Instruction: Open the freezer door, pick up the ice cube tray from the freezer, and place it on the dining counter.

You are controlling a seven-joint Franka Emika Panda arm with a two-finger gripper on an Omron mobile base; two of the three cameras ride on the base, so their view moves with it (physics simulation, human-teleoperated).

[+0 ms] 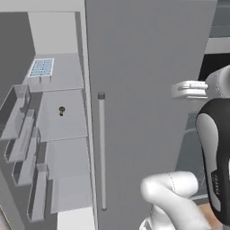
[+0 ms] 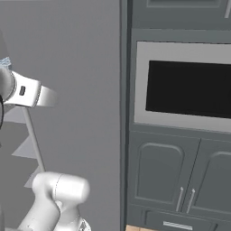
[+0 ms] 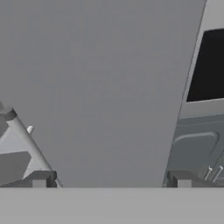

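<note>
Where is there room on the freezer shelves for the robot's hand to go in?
The top shelf is bare right of the ice cube tray, up to the plain grey door. The shelf below is mostly bare around a small dark thing. The left side is crowded with the freezer door's bins.

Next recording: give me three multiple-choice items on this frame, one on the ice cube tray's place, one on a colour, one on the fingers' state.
1. The ice cube tray lies on:
A. the top freezer shelf
B. a door bin
C. the floor

2. The fridge door with the bar handle is:
A. grey
B. red
C. white

3. The gripper fingers stand:
A. clamped on the handle
B. open, holding nothing
C. shut on the tray

Key: 1 A, it sits highest inside the freezer; 2 A, matte grey panel; 3 B, tips wide apart in the hand view.
</note>
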